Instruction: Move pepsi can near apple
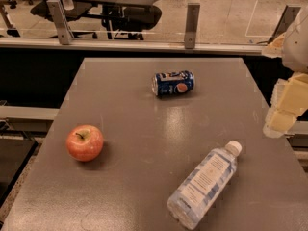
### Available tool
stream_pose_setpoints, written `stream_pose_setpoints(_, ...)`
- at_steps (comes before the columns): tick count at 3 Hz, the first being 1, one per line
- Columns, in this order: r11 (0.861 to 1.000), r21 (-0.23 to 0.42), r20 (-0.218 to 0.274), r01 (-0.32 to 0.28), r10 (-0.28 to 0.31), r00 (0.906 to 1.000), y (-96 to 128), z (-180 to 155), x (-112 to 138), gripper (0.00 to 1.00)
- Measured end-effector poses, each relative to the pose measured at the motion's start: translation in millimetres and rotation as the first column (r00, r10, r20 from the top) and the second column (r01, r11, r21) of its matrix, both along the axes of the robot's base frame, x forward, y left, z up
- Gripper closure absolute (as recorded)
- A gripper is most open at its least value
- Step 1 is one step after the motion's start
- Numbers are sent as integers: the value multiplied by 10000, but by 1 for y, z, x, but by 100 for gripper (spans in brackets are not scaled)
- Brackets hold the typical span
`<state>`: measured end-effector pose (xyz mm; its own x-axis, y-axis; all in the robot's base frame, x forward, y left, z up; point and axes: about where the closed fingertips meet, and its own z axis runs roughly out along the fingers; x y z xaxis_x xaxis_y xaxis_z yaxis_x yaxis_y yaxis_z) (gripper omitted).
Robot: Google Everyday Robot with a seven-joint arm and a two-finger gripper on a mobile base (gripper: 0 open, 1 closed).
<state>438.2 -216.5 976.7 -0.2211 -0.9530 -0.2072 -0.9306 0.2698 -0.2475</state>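
Note:
The pepsi can [173, 83] lies on its side near the far middle of the grey table [144, 129]. It is dark blue with the round logo facing me. The apple [84, 142] sits upright at the left of the table, red-orange with a short dark stem. It is well apart from the can. My gripper [284, 112] shows at the right edge of the view, pale yellowish, beyond the table's right side. It is level with the space between the can and the bottle and holds nothing that I can see.
A clear plastic water bottle [204, 184] with a white cap lies on its side at the front right of the table. A glass railing with metal posts [192, 25] runs behind the table's far edge. Office chairs [130, 8] stand beyond it.

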Motion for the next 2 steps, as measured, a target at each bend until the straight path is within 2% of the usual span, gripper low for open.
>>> stream_pose_setpoints(1, 10000, 0, 2, 0, 0, 10000, 0, 0, 0, 0)
stream_pose_setpoints(2, 9993, 373, 24, -59, 58, 10000, 7, 1, 15, 0)
